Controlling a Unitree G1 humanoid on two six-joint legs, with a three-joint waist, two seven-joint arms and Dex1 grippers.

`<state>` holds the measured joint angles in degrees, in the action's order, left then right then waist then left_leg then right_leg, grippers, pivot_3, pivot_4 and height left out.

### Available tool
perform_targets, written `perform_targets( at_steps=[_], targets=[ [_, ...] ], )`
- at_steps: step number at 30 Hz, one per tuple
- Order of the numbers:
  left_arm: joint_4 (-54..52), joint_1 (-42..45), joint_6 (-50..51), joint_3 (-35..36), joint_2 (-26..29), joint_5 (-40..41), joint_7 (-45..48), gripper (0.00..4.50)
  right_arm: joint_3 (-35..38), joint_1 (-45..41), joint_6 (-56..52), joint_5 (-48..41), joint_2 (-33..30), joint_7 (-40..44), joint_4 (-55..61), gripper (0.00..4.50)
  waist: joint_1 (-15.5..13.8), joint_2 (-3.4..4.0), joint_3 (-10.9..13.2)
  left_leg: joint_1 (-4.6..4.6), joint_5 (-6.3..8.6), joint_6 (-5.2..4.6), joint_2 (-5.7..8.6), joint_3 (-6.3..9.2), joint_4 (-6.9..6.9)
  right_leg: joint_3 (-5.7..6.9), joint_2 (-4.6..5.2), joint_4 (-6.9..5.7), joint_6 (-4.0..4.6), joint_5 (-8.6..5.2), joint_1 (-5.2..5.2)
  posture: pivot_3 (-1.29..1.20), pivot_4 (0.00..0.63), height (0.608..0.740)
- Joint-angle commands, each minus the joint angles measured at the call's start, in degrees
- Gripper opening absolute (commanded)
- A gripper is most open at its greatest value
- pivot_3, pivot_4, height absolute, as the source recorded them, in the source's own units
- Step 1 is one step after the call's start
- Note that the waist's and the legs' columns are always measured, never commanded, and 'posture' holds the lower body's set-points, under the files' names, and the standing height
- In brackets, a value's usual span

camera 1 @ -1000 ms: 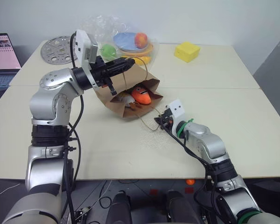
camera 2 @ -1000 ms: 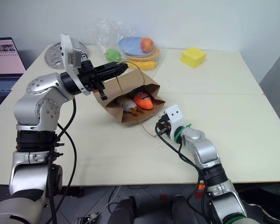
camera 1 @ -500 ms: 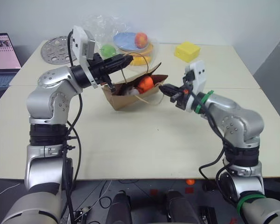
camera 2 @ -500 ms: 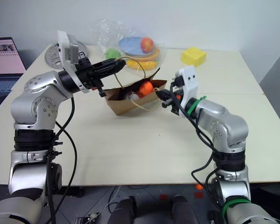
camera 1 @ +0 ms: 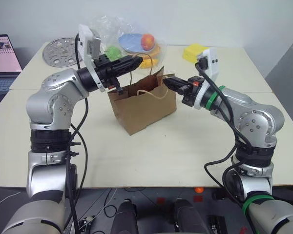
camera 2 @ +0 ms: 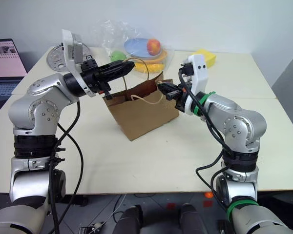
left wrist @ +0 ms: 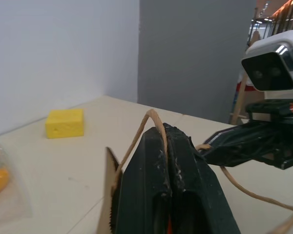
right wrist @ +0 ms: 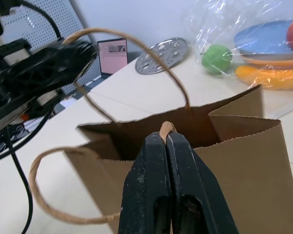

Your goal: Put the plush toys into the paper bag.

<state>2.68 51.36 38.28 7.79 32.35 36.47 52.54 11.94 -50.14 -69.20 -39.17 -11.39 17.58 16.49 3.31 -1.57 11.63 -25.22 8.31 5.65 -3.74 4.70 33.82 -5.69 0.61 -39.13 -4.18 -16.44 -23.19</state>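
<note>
Both fingers pinch cord handles, paper bag (camera 1: 144, 105) upright between left gripper (camera 1: 136, 62) and right gripper (camera 1: 167, 81).

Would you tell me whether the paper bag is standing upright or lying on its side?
Upright: the paper bag stands on its base on the table, mouth upward, each cord handle pinched by the left gripper and right gripper.

Paper bag (camera 1: 142, 105) stood upright, its walls hid the inside; plush toys couldn't be seen. Laptop (camera 1: 2, 56) was cut off by the left edge. Fruit inside clear plastic bag (camera 2: 136, 46) partly blocked by the left gripper (camera 2: 129, 67).
</note>
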Motion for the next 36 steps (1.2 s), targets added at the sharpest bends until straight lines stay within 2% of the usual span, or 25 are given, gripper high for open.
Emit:
perform_targets(
  at_steps=[1, 4, 10, 15, 19, 20, 23, 32, 36],
  targets=[
    [-5.0, -1.2, 2.8, 0.8, 1.2, 2.7, 0.0, 0.0, 2.5, -2.8, -0.8, -2.8, -0.6, -1.5, 2.6, 0.02, 0.0, 0.0, 0.0, 0.01, 0.0, 0.0, 0.0, 0.0, 0.0, 0.0, 0.0, 0.0, 0.0, 0.0, 0.0, 0.0, 0.15, 0.74],
    [-7.0, -2.8, 4.1, 0.9, 0.8, 4.0, -0.2, 0.0, 2.5, -2.7, -1.3, -3.1, -0.3, -3.0, 1.9, 0.02, 0.1, 0.01, 0.0, 0.03, 0.0, 0.0, -0.01, 0.0, -0.04, 0.01, 0.0, 0.0, 0.0, 0.0, 0.0, 0.0, 0.15, 0.74],
    [-5.7, -4.9, 1.5, -0.3, -0.8, 1.4, -2.0, 0.0, 0.8, 0.8, -2.4, -0.8, 0.7, -6.9, -1.2, 0.02, 0.0, 0.0, 0.0, 0.03, 0.0, 0.0, 0.0, -0.01, -0.03, 0.0, 0.0, 0.02, 0.0, 0.0, 0.01, 0.0, 0.15, 0.74],
    [-6.7, -5.3, 1.4, -0.7, -3.5, 1.6, -4.6, 0.0, -1.6, 2.4, 0.6, 2.9, -2.0, -6.6, -3.6, 0.02, 0.0, 0.0, 0.0, 0.0, 0.0, 0.0, 0.0, -0.02, -0.02, -0.02, 0.0, 0.04, 0.0, 0.0, 0.0, 0.0, 0.15, 0.74],
    [-8.0, -6.4, 1.6, -0.6, -3.5, 1.9, -4.9, 0.0, -1.2, 2.5, 0.8, 2.6, -3.9, -5.6, -3.1, 0.02, 0.0, 0.0, 0.0, 0.01, 0.0, 0.0, 0.0, -0.02, -0.04, -0.01, 0.0, 0.05, 0.0, 0.0, 0.0, 0.0, 0.15, 0.74],
    [-8.2, -6.5, 1.9, -0.4, -3.3, 2.2, -4.6, 0.0, -1.0, 2.5, 0.9, 2.5, -4.2, -5.5, -3.0, 0.39, 0.0, 0.0, 0.0, 0.01, 0.0, 0.0, 0.0, -0.01, -0.04, -0.01, 0.0, 0.05, 0.0, 0.0, -0.01, 0.0, 0.15, 0.74],
    [-8.1, -6.9, 3.5, 0.2, -2.3, 3.3, -4.3, 0.58, -0.5, 2.6, 1.0, 1.1, -4.9, -4.2, -2.5, 1.28, 0.0, 0.0, 0.0, 0.01, 0.0, 0.0, 0.0, -0.02, -0.04, -0.01, 0.0, 0.05, 0.0, 0.0, -0.01, 0.0, 0.15, 0.74],
    [-12.0, -11.0, 3.9, 2.7, 1.8, 5.2, -3.4, 3.32, 0.2, 1.8, -1.6, -2.3, -9.0, -1.9, 2.4, 4.5, 0.1, 0.01, 0.0, 0.0, 0.0, 0.0, 0.0, -0.02, -0.05, -0.02, 0.0, 0.07, 0.0, 0.0, -0.01, 0.0, 0.15, 0.74],
    [-15.4, -15.4, 3.9, 4.1, 2.7, 5.5, -4.1, 4.47, 1.3, 2.7, -3.0, -3.6, -9.6, -3.0, 5.1, 4.5, 0.1, 0.01, 0.0, 0.01, 0.0, 0.0, -0.01, -0.03, -0.05, -0.03, 0.0, 0.08, 0.0, -0.01, -0.01, 0.0, 0.15, 0.74]
  ],
)
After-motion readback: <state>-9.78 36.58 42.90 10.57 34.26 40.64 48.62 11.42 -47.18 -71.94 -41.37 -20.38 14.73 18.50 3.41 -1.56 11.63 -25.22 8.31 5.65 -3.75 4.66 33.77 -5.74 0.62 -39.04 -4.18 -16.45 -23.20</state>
